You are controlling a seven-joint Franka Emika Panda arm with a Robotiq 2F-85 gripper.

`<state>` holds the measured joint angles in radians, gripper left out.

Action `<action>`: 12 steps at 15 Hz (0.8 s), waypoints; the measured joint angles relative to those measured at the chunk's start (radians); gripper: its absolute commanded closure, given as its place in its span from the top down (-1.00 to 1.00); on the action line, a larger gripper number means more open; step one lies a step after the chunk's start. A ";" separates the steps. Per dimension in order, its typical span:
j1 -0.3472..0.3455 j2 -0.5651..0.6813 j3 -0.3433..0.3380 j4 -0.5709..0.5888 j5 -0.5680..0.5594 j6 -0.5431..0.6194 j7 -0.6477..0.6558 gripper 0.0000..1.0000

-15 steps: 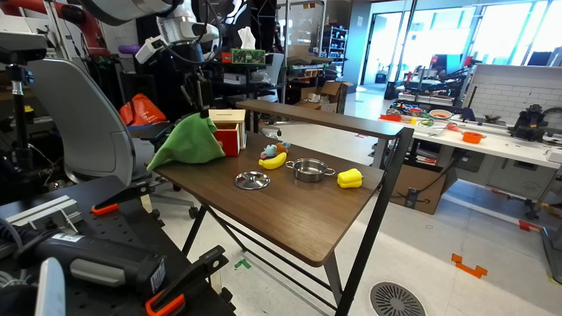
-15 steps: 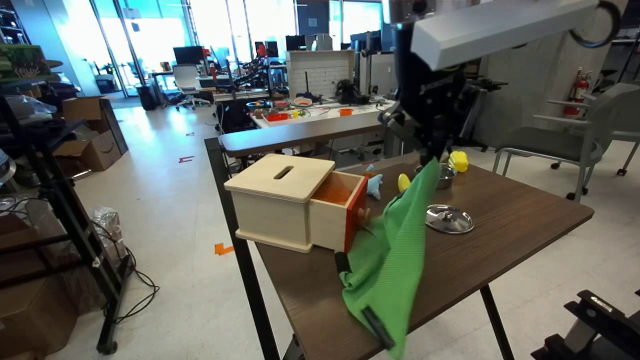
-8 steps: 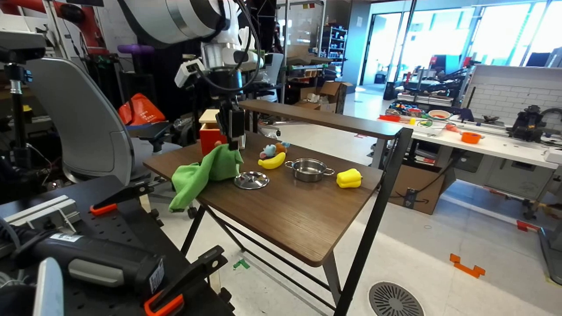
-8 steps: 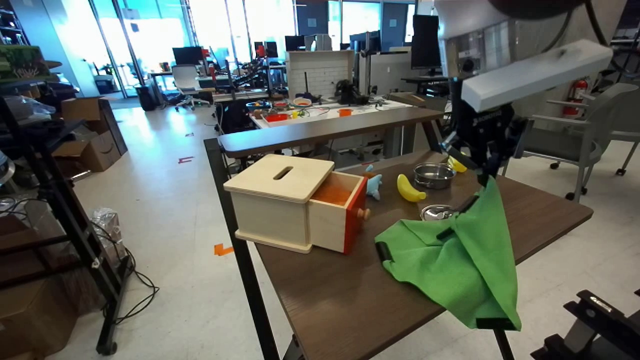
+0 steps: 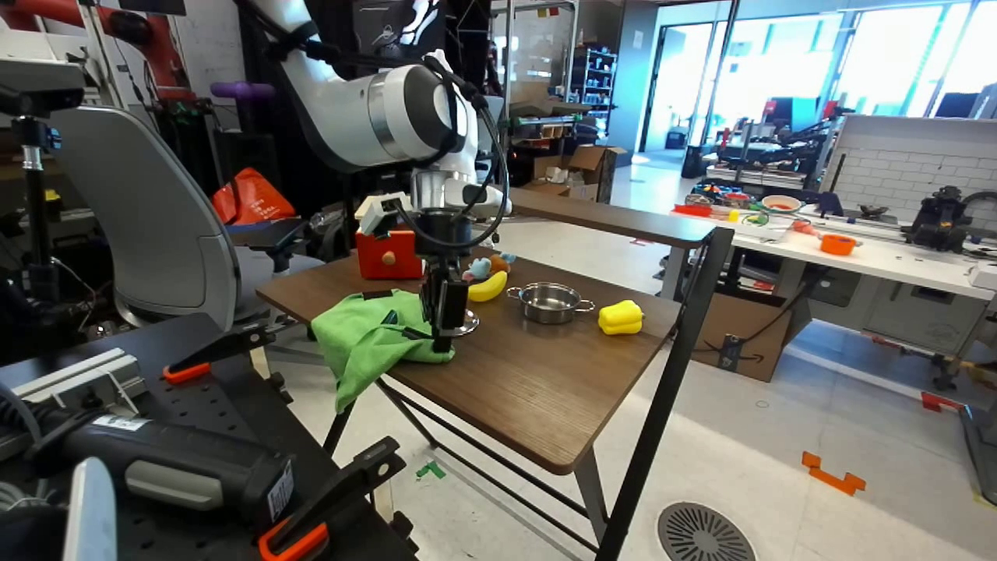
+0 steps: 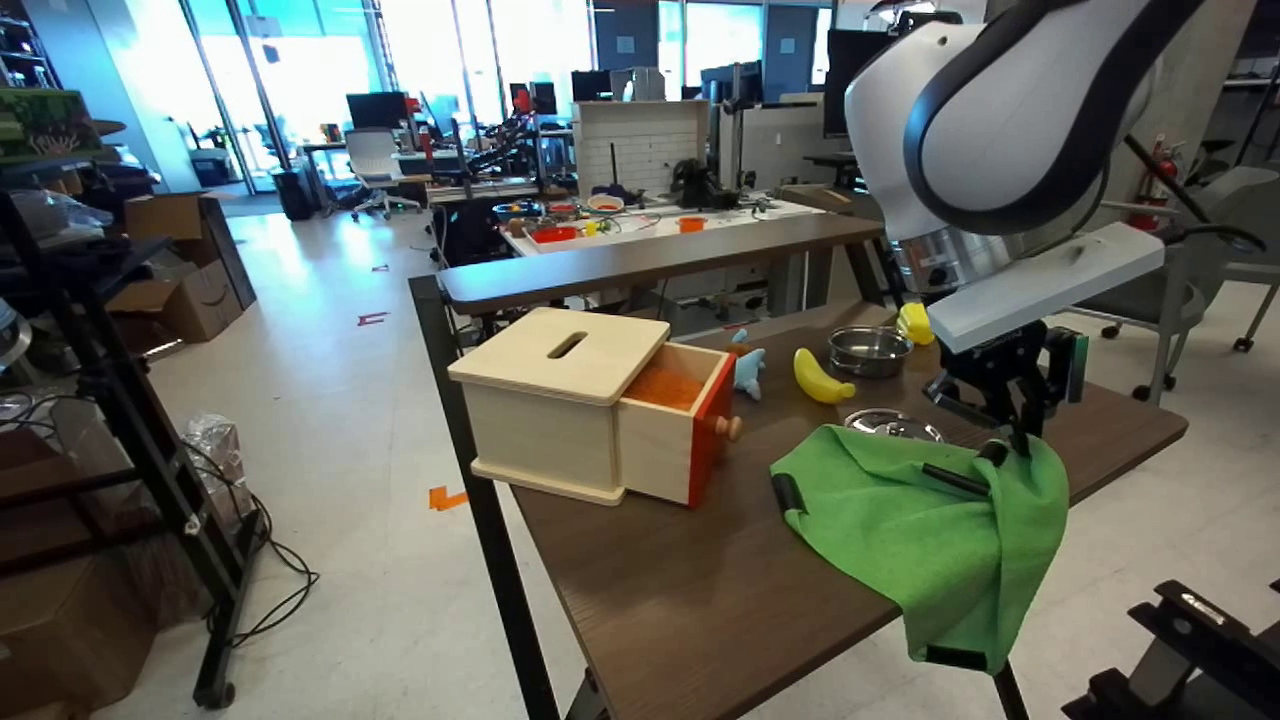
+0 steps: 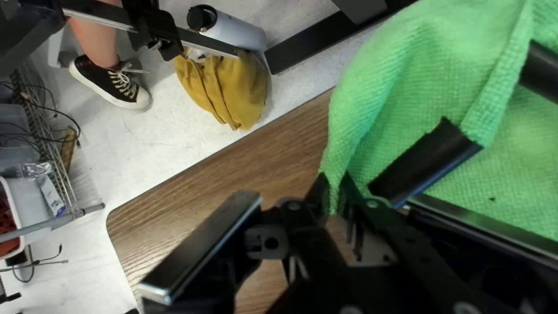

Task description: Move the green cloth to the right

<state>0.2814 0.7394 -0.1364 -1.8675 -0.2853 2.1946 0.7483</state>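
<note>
The green cloth (image 5: 362, 335) lies crumpled on the brown table, with part hanging over the table's edge. It has black strips, and it also shows in an exterior view (image 6: 920, 540) and the wrist view (image 7: 405, 100). My gripper (image 5: 442, 343) points down at the table, low over the surface. In the wrist view the gripper (image 7: 334, 192) has its two fingertips closed on a pinched fold of the cloth. In an exterior view the gripper (image 6: 1015, 445) is at the cloth's far right part.
A wooden box (image 6: 545, 430) with a red-fronted open drawer (image 6: 705, 430) stands at one end. A metal lid (image 6: 893, 424) lies close to the cloth. A yellow banana (image 5: 487, 287), a small plush toy (image 5: 489, 266), a metal pot (image 5: 550, 303) and a yellow pepper (image 5: 621, 317) stand farther along the table (image 5: 537, 397).
The gripper has carried the cloth away from the wooden box, along the table and down. More cloth now lies on the tabletop, and the lid is partly hidden by the gripper in an exterior view.
</note>
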 measured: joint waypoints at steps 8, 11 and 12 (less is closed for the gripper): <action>-0.003 0.048 0.017 0.111 0.001 -0.098 0.003 0.50; 0.000 -0.026 0.055 0.084 0.002 -0.089 0.000 0.96; 0.002 -0.065 0.070 0.063 0.002 -0.081 -0.002 1.00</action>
<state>0.2830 0.6748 -0.0665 -1.8044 -0.2834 2.1138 0.7468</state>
